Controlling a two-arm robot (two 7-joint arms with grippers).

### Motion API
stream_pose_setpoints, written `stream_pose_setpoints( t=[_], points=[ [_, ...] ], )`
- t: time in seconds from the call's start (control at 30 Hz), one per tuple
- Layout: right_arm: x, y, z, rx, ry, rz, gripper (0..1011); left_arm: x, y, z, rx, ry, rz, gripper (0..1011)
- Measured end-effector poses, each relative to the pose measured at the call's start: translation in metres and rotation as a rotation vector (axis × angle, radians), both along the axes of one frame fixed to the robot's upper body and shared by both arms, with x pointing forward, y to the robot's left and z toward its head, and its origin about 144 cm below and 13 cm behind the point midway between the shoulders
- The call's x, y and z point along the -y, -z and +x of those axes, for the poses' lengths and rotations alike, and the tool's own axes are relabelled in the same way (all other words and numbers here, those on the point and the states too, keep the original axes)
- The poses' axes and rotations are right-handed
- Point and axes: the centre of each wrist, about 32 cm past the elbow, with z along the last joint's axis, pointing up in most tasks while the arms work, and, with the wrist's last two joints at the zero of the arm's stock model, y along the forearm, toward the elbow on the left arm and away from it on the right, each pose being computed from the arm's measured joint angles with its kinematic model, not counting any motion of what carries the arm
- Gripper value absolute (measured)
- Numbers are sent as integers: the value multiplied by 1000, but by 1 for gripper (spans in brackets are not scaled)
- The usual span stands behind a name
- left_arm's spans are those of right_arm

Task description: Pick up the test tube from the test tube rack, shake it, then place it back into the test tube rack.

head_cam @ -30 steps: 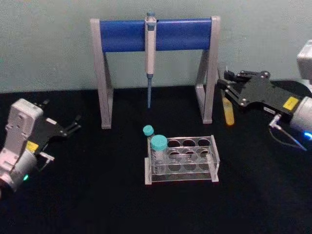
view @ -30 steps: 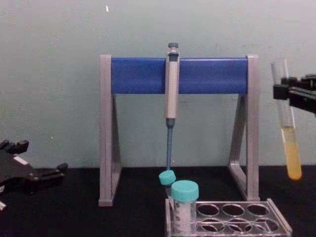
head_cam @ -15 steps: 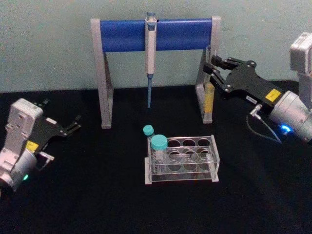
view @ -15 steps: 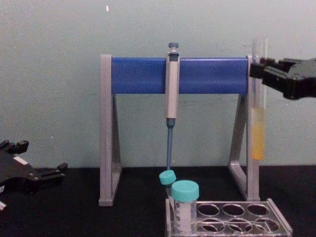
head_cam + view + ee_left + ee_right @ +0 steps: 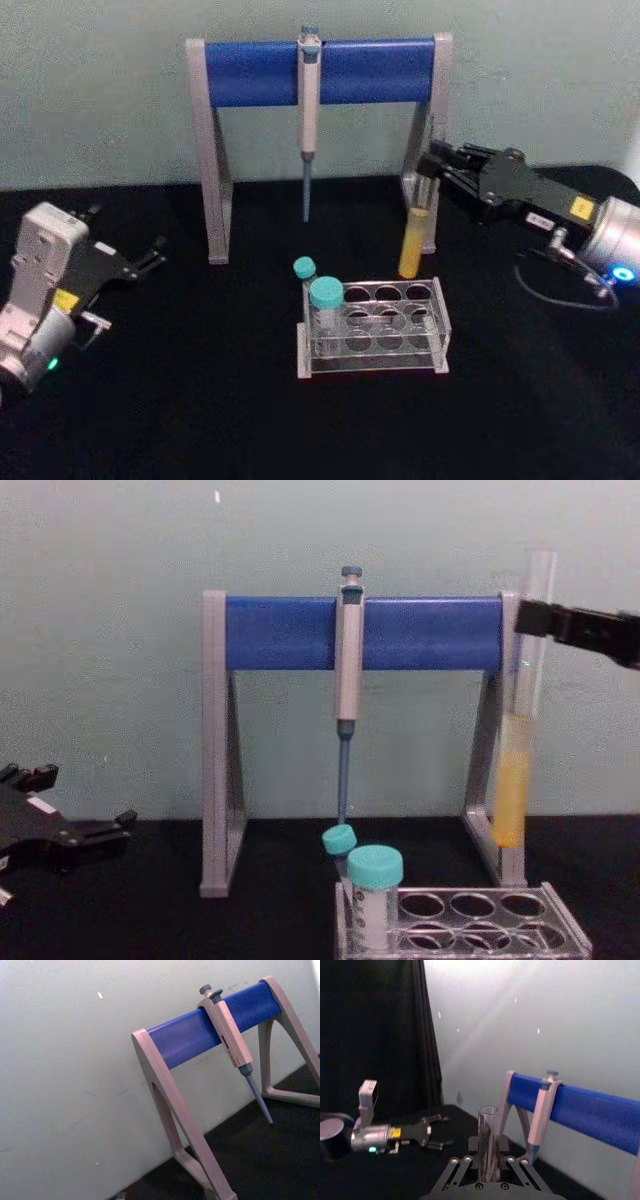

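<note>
At about the same height as half a second earlier, the right hand (image 5: 432,166) had swung the test tube (image 5: 414,238) beside the blue bar until its round bottom hung just above the back right corner of the test tube rack (image 5: 441,312). That hand pinched the tube near its open top; the right wrist view showed the glass (image 5: 487,1142) clamped between the fingers (image 5: 506,1159). In the chest view the tube (image 5: 516,730) leaned slightly and overlapped the right leg of the pipette stand (image 5: 512,680), with a clear gap between its yellow end and the rack (image 5: 565,925).

Two teal-capped tubes (image 5: 322,292) took the rack's left column, and the holes to their right stood open. A grey-blue pipette (image 5: 308,110) hung from the middle of the stand (image 5: 250,72), well to the left of the held tube.

Yellow stickers sat on both hands, their writing too small to read.

Far left, low over the black table (image 5: 200,410), the left hand (image 5: 152,256) rested with its fingers spread, well apart from the rack.
</note>
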Motion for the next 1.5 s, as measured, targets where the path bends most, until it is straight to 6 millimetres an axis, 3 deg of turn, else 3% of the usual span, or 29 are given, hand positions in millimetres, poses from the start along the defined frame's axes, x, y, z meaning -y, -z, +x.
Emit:
stream_pose_setpoints(
  t=[0.37, 0.63, 0.83, 1.1, 1.27, 1.5],
  points=[
    [18, -16, -15, 63, 143, -209, 227, 0, 0, 0, 0, 0, 0, 1001],
    [-6, -17, -17, 267, 356, -371, 227, 0, 0, 0, 0, 0, 0, 1002],
    [-23, -11, -13, 323, 413, -318, 227, 0, 0, 0, 0, 0, 0, 1002],
    [-29, -5, -3, 256, 311, -144, 227, 0, 0, 0, 0, 0, 0, 1001],
    [-19, -3, 4, 136, 142, -34, 227, 0, 0, 0, 0, 0, 0, 1001],
    [2, -6, 0, 68, 42, -72, 227, 0, 0, 0, 0, 0, 0, 1001]
  ],
)
